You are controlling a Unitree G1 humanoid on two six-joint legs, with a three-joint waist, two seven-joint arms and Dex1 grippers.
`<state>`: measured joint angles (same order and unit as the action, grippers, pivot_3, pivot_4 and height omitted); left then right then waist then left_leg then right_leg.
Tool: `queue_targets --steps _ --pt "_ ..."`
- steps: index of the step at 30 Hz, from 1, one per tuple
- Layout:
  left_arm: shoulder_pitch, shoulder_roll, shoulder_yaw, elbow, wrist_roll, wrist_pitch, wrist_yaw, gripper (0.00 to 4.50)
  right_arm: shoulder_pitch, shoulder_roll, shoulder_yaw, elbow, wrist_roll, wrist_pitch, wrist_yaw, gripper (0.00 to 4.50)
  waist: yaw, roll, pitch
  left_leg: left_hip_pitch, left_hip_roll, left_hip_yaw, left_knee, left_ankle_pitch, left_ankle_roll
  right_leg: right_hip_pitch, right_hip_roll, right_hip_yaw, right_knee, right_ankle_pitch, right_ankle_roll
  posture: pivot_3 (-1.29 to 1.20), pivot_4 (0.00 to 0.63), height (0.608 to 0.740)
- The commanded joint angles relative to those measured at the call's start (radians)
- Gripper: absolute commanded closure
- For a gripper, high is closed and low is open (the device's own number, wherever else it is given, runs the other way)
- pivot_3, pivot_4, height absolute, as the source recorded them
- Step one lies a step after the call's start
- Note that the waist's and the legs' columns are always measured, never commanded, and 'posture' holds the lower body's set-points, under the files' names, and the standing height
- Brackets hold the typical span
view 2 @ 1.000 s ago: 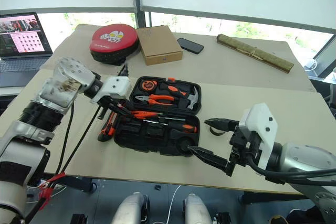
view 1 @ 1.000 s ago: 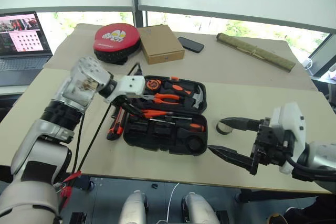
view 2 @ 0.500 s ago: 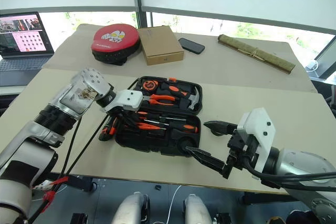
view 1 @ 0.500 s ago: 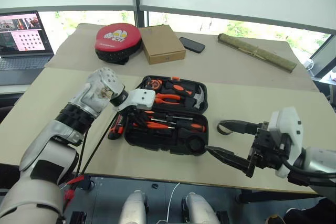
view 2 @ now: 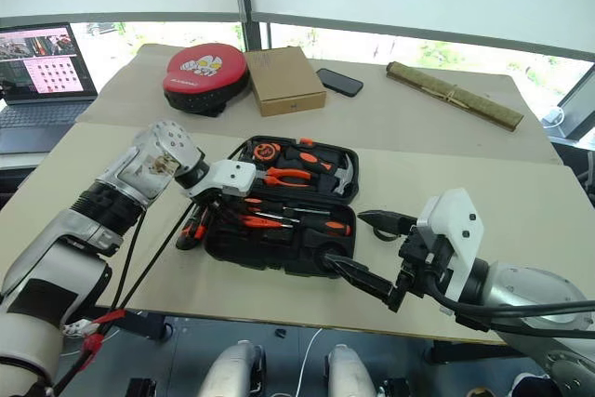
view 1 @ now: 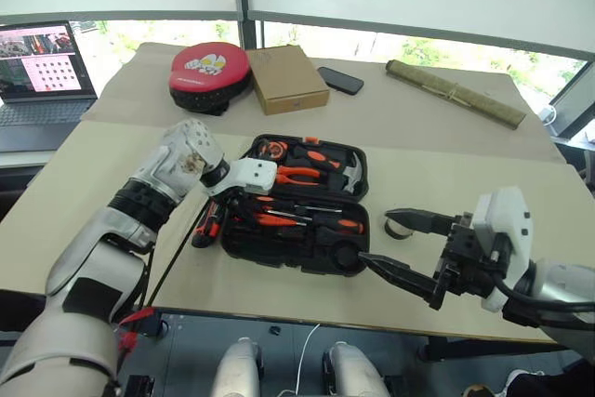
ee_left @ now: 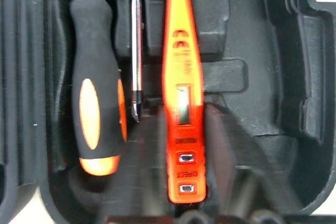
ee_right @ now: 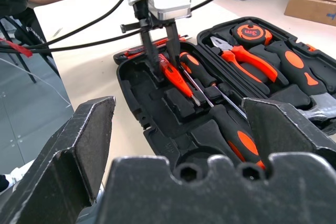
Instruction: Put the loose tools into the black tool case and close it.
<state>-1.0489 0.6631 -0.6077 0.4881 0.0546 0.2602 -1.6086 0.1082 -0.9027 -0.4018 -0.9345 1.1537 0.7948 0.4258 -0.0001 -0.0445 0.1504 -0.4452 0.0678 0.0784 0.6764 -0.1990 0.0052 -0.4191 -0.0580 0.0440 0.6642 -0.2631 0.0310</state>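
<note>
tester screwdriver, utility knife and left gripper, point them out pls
tester screwdriver (ee_left: pixel 182 103), left wrist view, middle of its orange body
utility knife (view 1: pixel 206 223), left eye view, its black-orange handle beside the case
left gripper (ee_right: pixel 160 59), right wrist view, between its fingertips

The 2 eye views look forward and down from above the case, taking in the whole table. The left wrist view looks down into the case from very close, onto the tester. The right wrist view looks low across the case from its near side. Both wrist views share the tester; all 4 share the case.
</note>
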Motion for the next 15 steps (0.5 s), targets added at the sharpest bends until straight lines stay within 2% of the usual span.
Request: queue_targets --steps 1,7,10,15 --pt "-0.017 0.044 0.038 -0.062 -0.088 0.060 -0.006 1.46 -0.007 -0.006 -0.015 -0.019 0.030 -0.027 -0.019 0.00 0.000 0.000 0.000 0.000 0.000 0.000 0.000 0.000 0.000 0.000 0.000 0.000 0.000 0.000 0.000 0.00 0.150 0.740" --pt "0.024 0.109 0.171 -0.155 -0.304 0.132 -0.006 1.46 0.000 -0.011 -0.016 -0.009 0.033 -0.028 -0.013 0.00 0.000 0.000 0.000 0.000 0.000 0.000 0.000 0.000 0.000 0.000 0.000 0.000 0.000 0.000 0.000 0.00 0.150 0.740" --pt "0.088 0.095 0.243 -0.156 -0.354 0.100 -0.006 2.15 -0.014 -0.015 -0.008 0.003 0.034 -0.026 -0.014 0.00 -0.001 0.000 0.000 0.000 0.000 0.000 0.000 0.000 0.000 0.000 0.000 0.000 0.000 0.000 0.000 0.00 0.150 0.740" --pt "0.147 0.000 0.297 -0.058 -0.314 0.022 0.095 4.01 -0.035 -0.030 0.001 0.020 0.039 -0.019 -0.007 0.00 0.008 0.000 0.000 0.000 0.000 0.000 0.001 0.000 0.000 0.001 0.000 -0.001 0.000 0.000 0.000 0.00 0.150 0.740"
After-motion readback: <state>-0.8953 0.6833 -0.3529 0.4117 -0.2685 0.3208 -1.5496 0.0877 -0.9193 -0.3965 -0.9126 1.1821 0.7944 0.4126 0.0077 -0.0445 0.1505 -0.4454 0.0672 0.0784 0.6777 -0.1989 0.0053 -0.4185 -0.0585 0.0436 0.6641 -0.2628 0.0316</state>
